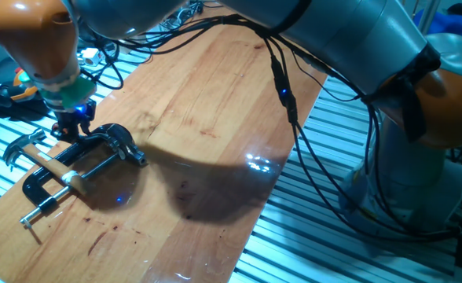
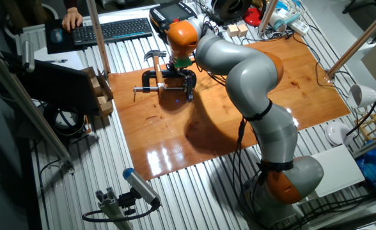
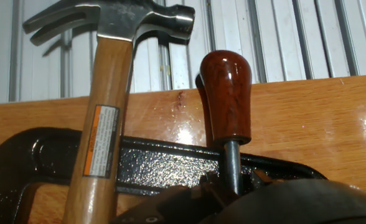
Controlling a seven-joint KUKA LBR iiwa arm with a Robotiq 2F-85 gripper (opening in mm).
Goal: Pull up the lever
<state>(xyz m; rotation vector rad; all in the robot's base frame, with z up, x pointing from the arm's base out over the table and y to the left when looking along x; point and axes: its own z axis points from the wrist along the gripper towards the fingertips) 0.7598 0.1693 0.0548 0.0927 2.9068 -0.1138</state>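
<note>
A KUKA arm reached across a wooden board (image 1: 215, 118) on a ribbed metal table (image 1: 349, 244), its black gripper (image 1: 72, 119) poised just above the back of a black bar clamp (image 1: 105, 145) that lay flat near the board's corner. From the hand view, the lever (image 3: 228, 93) showed as a glossy reddish-brown knob on a thin metal stem, standing close before the camera and rising from the clamp's black frame, with the board's edge and the table's ribs behind it. A steel-headed hammer (image 3: 105, 93) with a pale wooden shaft lay across the clamp just beside the lever, its claw head out past the board's edge. The clamp's long silver rod (image 1: 97, 169) ran from the jaw toward a wooden handle (image 1: 72, 182) and ended in a small cross pin. The fingers showed dark at the bottom edge of the hand view, and the fixed views were too small and shadowed to tell how wide they stood or whether they touched the lever. In the other fixed view, a keyboard (image 2: 111, 29) sat beyond the board with a person's hand (image 2: 71, 17) beside it.
</note>
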